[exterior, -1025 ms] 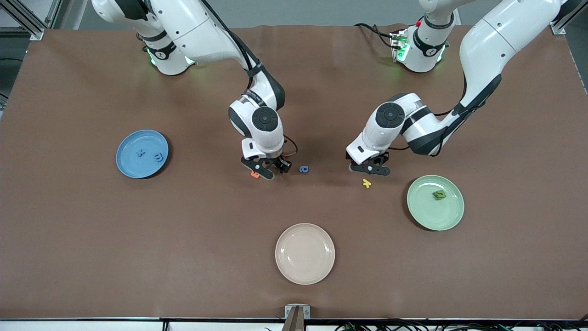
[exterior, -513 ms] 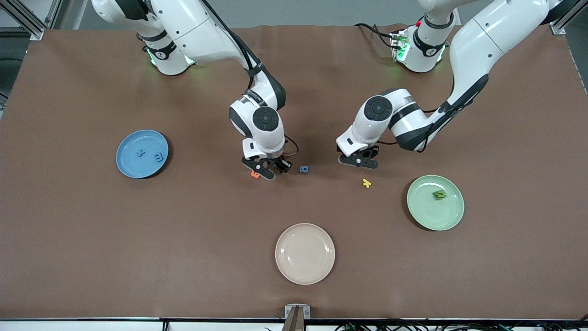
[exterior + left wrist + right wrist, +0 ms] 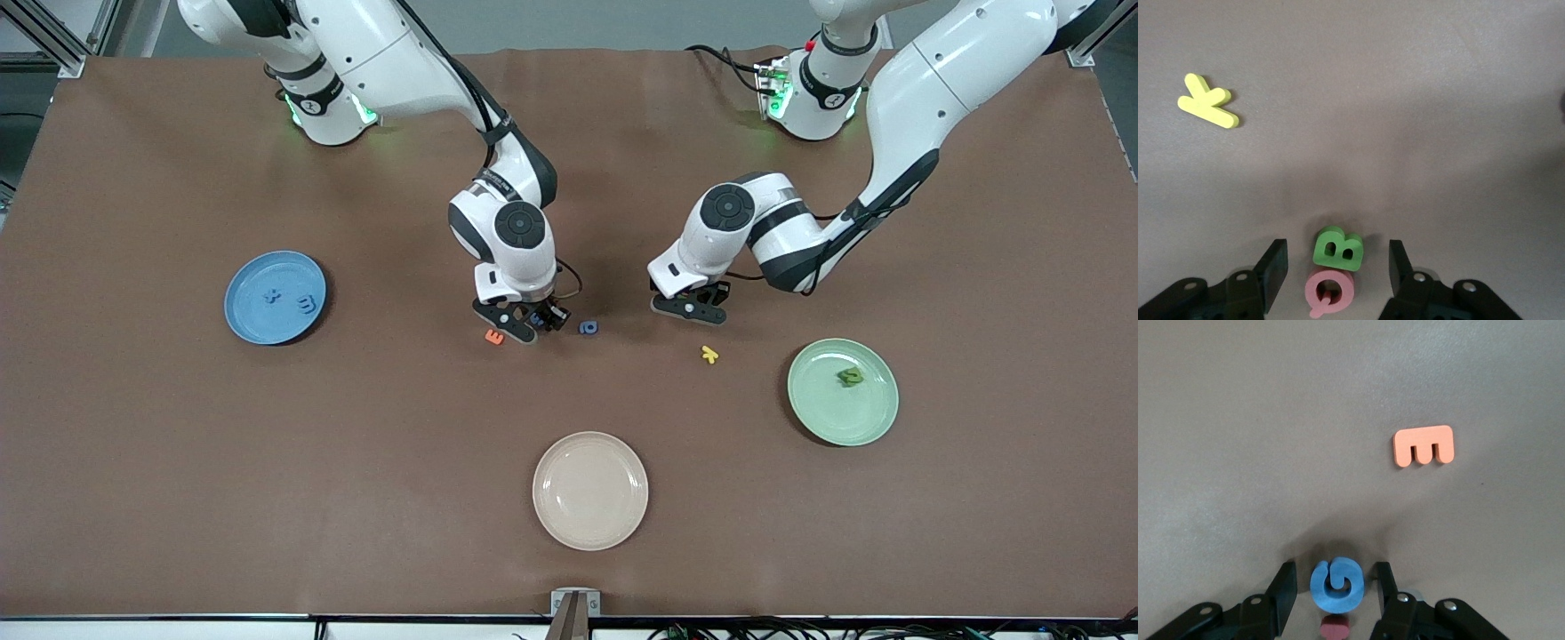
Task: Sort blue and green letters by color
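Left gripper (image 3: 1335,273) slid toward table centre, straddled green B (image 3: 1337,247), jaws spread. Right gripper (image 3: 1336,593), spread too, flanked blue G (image 3: 1337,585) beside orange E (image 3: 1423,445). Looked like light squishy foam; pinch flat sides.

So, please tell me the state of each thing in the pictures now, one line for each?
Left end effector: open, fingers on either side of the green B.
Right end effector: open around the blue G.
Green B: flat on table, touching pink Q.
Blue G: on table, not gripped.
Orange E: flat, loose.
Yellow K: flat, loose.
Blue plate: holds two blue letters.
Green plate: holds one green letter.
Beige plate: bare.
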{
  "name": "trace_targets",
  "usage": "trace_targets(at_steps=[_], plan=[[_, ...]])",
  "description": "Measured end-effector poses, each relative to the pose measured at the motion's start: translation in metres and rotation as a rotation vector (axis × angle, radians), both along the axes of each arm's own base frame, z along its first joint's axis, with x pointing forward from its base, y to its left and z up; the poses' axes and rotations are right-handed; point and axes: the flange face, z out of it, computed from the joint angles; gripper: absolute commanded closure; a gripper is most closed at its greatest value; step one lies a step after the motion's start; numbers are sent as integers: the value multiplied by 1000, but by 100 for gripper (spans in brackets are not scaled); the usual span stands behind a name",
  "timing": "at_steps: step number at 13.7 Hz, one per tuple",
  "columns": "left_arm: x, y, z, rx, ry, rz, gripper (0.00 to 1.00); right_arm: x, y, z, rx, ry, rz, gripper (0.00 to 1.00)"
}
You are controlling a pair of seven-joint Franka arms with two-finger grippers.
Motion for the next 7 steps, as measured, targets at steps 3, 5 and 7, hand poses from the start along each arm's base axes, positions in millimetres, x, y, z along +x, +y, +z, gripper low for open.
trace_targets(at_steps=[3,5,7], plan=[[-1,0,-2,-2,5,-1,32,1,2,2,4,-4,0,99],[-3,-1,-3,-1,8,-2,33,1,2,3,3,-3,0,100],[-6,-3,-6,2,14,-3,34,3,0,3,-1,-1,-3,100]])
